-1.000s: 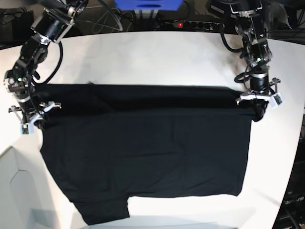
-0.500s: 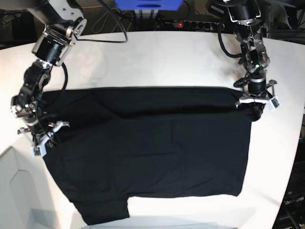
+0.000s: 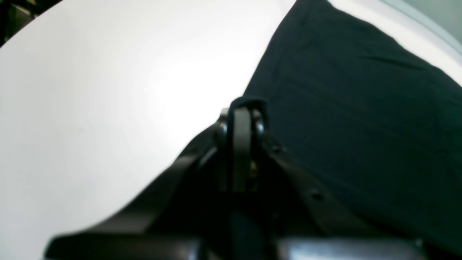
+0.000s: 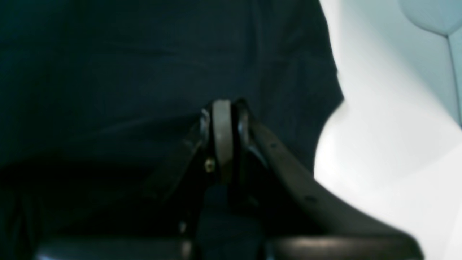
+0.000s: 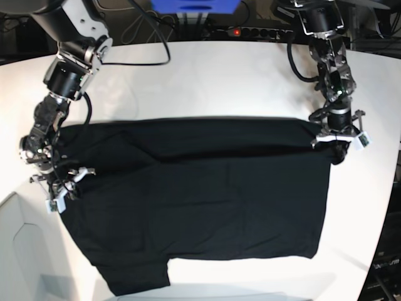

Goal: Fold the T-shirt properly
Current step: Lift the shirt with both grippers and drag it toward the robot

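Your right tool [image 5: 62, 191] has dragged shirt [image 5: 200, 200] corner further down over body since earlier frame; left tool [image 5: 338, 145] barely shifted. Shirt lies spread on counter [image 5: 207, 75], top edge doubled over in band across its width. Right tool pinched shut on shirt's edge at one end of band, left tool [image 3: 241, 108] pinched shut on shirt's corner at other end.

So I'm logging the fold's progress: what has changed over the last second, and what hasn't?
The right gripper, shut on the T-shirt, carried its edge toward the near side, dragging the fold line askew. The left gripper dipped only slightly. Both grips stayed shut; the lower hem and sleeve stayed put.
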Controlling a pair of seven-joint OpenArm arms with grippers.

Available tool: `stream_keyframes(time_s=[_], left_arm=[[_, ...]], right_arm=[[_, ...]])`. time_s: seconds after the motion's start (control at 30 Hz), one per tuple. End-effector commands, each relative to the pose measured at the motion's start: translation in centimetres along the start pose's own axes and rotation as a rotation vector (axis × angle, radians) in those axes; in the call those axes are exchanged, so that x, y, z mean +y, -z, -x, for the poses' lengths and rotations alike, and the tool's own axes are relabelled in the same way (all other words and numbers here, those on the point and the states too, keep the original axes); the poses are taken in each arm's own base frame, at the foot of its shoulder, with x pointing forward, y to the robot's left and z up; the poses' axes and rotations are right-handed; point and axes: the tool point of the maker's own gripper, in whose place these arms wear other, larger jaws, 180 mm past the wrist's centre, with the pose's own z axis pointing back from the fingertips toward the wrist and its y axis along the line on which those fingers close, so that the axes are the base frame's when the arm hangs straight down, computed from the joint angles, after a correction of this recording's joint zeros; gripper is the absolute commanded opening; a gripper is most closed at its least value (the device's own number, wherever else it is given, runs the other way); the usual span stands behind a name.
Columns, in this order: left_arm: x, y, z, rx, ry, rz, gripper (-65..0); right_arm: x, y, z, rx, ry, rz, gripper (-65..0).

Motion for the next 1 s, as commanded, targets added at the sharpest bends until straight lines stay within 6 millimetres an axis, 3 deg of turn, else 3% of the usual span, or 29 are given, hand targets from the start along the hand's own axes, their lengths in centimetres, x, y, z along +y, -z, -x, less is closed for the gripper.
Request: stream_keyframes(time_s=[0.0, 0.13, 0.3, 0.4, 0.57, 0.67, 0.8, 0.97], left_arm=[[-0.2, 0.6, -2.3, -0.067, 0.002, 0.008, -64.9], [0.3, 1.0, -1.1, -0.036, -0.004, -0.009, -64.9], [-0.1, 1.4, -1.7, -0.049, -0.011, -0.003, -62.9], [-0.3, 1.6, -2.1, -0.059, -0.015, -0.002, -53.8], [-0.8, 1.8, -1.8, -0.001, -0.020, 0.011, -33.2], [-1.7, 1.6, -3.3, -0.022, -0.017, 0.035, -26.8], [-2.1, 0.2, -4.1, -0.047, 0.001, 0.055, -25.2], [-0.6, -1.2, -1.4, 0.014, 0.020, 0.031, -25.2]], right_arm=[[-0.7, -0.3, -2.3, -0.063, -0.009, 0.008, -65.0], [-0.7, -0.2, -2.1, -0.060, -0.007, 0.005, -65.0], [-0.7, -0.2, -1.9, -0.054, -0.008, 0.006, -65.0], [-0.7, -0.2, -1.7, -0.047, -0.007, 0.006, -60.1], [-1.3, -0.5, -1.6, -0.044, -0.016, 0.019, -43.8], [-1.6, -0.6, -1.7, -0.046, -0.012, 0.024, -39.5], [-1.8, -1.1, -1.5, -0.052, -0.020, 0.034, -39.6], [-1.8, -2.9, -1.7, -0.076, -0.067, 0.066, -39.6]])
